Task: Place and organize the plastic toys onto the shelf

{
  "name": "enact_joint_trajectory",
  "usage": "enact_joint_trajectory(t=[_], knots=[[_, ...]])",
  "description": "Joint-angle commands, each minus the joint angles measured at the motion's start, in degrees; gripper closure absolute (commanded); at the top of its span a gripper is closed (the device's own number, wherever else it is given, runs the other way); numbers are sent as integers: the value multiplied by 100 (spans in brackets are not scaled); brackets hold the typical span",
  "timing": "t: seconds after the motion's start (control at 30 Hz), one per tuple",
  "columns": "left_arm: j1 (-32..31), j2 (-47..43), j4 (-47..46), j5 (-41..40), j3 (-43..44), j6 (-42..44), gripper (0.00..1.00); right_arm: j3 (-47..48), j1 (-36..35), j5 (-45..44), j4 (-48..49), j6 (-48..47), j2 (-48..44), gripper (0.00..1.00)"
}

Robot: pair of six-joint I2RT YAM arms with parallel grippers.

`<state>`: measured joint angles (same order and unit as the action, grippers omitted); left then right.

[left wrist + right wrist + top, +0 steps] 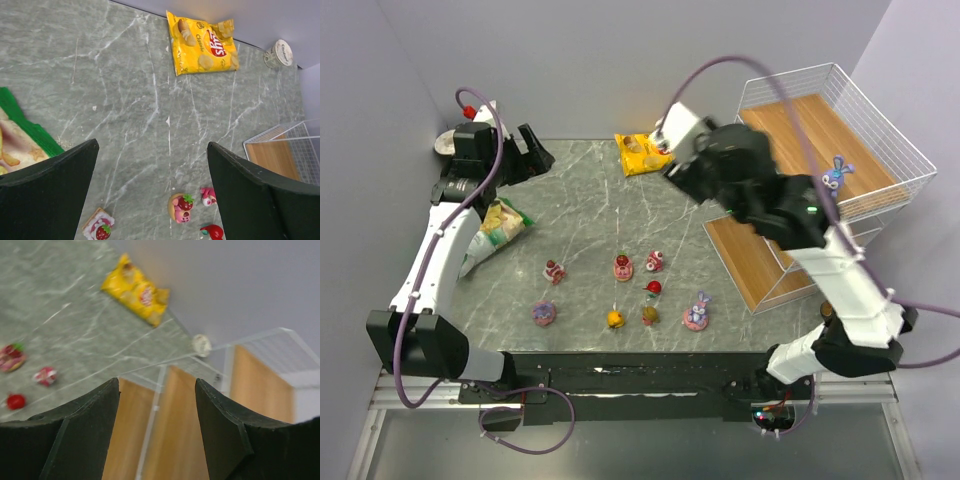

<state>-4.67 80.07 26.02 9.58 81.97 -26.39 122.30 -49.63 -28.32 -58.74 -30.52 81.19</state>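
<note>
Both arms reach up-frame. My left hand point(152, 147) hovers upper left above the surface point(580, 200), fingers wide apart, empty. My right hand point(157, 382) hangs just left of the shelf point(790, 120), fingers parted, holding nothing.

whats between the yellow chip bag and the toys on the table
Only bare tabletop between the yellow chip bag and the toys, in the top view.

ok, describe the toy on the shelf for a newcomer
Find the white wire shelf at the table's right. On its upper wooden board sits a blue-purple bunny. It is the only toy up there; the other bunny sits on the table.
</note>
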Motion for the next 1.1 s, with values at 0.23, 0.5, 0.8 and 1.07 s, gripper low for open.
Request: enact_joint_trajectory(t=[0.23,0.5,0.8,1.07], knots=[[36,-396,-53,-159,-261,117,4,-2507,-390,2152,292,2127,-498,21],[36,-431,-132,17,-445,55,4,-5195,-337,2436,1057,2999,-1131,11],[36,-475,-238,166,-665,-41,4,-6824,295,2268,1917,3623,-1720,16],[36,-510,-247,175,-700,-77,4,-7221,814,2787,2200,3553,-1510,22]])
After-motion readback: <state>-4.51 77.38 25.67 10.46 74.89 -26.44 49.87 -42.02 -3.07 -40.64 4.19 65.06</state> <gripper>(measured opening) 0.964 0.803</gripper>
